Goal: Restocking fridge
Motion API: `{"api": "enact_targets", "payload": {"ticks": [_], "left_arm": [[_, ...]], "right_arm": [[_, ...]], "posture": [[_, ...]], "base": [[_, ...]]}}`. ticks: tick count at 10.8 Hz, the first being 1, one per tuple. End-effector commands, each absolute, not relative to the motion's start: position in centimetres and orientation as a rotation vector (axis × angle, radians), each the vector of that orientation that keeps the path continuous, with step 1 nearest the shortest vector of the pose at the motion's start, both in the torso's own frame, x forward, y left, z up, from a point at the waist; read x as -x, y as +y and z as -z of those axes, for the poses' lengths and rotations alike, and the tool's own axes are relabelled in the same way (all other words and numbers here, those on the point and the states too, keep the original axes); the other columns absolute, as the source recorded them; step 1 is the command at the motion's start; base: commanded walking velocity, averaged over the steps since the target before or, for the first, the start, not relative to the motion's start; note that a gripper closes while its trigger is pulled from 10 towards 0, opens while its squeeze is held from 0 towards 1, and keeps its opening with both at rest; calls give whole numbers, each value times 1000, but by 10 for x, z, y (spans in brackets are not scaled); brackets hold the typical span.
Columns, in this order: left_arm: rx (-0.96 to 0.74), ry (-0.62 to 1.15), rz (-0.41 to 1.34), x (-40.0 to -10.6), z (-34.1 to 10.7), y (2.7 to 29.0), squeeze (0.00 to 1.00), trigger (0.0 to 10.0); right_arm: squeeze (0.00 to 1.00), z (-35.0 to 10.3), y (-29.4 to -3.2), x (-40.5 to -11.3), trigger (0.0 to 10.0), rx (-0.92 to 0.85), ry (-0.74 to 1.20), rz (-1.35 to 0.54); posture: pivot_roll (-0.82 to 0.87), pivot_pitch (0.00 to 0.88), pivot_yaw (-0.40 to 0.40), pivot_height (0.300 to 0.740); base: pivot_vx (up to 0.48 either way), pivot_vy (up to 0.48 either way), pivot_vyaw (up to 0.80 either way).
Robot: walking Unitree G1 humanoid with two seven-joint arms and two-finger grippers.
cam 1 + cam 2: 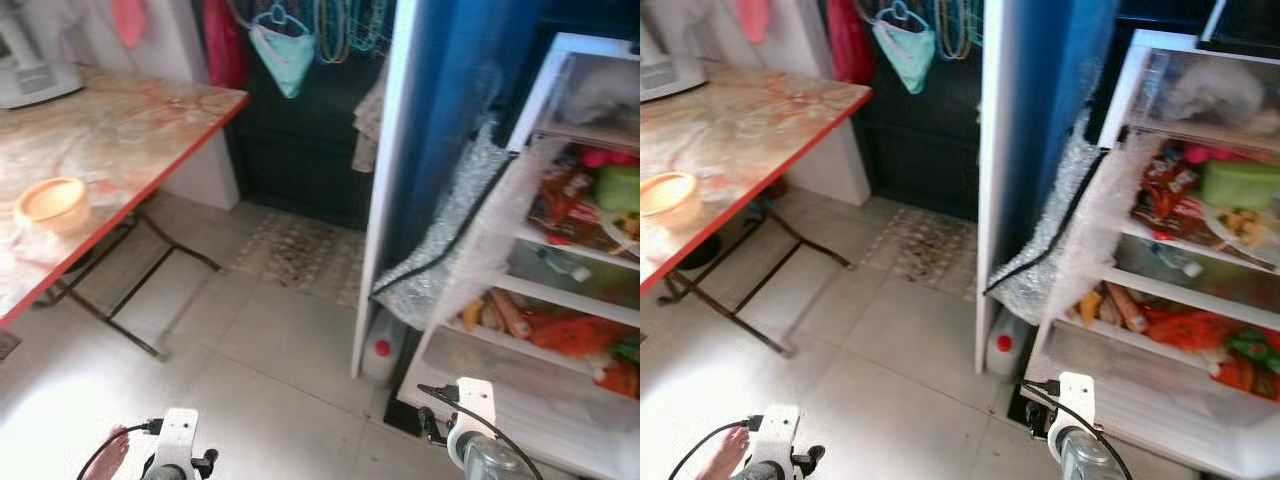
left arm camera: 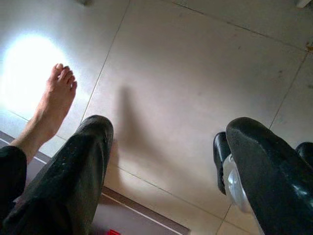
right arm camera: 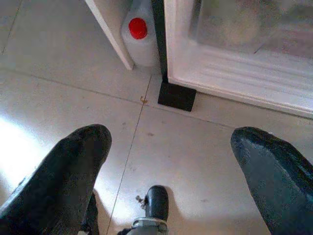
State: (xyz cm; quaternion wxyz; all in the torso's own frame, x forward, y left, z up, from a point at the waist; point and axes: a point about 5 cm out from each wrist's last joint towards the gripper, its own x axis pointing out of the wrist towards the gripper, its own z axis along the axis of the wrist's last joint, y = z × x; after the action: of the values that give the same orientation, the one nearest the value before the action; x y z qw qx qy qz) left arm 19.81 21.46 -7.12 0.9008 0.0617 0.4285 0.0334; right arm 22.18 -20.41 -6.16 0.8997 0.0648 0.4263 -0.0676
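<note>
Both grippers are hanging low over the tiled floor (image 1: 270, 350), nearest the camera. The left gripper (image 2: 166, 161) is spread wide and carrying nothing; a person's bare foot (image 2: 51, 105) is standing just beside it. The right gripper (image 3: 171, 161) is likewise spread and empty, pointing down at the fridge (image 1: 560, 270) base, beside a jug with a red cap (image 3: 139, 36). The fridge is standing open ahead and to the right, its shelves holding packets. The right arm is nearer to it. A bowl (image 1: 52, 203) is sitting on the table (image 1: 150, 120), well apart on the left.
</note>
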Motion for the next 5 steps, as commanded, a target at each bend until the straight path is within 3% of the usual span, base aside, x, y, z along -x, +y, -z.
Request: {"api": "enact_targets", "payload": {"ticks": [1,4,5], "left_arm": [[-144,897,-74,-196,72,218,0,10000],[-152,879,-65,-198,70,217,0,10000],[-153,879,-64,-197,71,217,0,10000]], "right_arm": [[0,64,-201,-219,10000,-130,923,135],[0,64,-205,-219,10000,-36,952,138],[0,62,-204,-221,10000,-88,897,164]], "posture": [[116,0,59,740],[111,0,60,740],[107,0,60,740]], "base": [[0,0,0],[0,0,0],[0,0,0]]}}
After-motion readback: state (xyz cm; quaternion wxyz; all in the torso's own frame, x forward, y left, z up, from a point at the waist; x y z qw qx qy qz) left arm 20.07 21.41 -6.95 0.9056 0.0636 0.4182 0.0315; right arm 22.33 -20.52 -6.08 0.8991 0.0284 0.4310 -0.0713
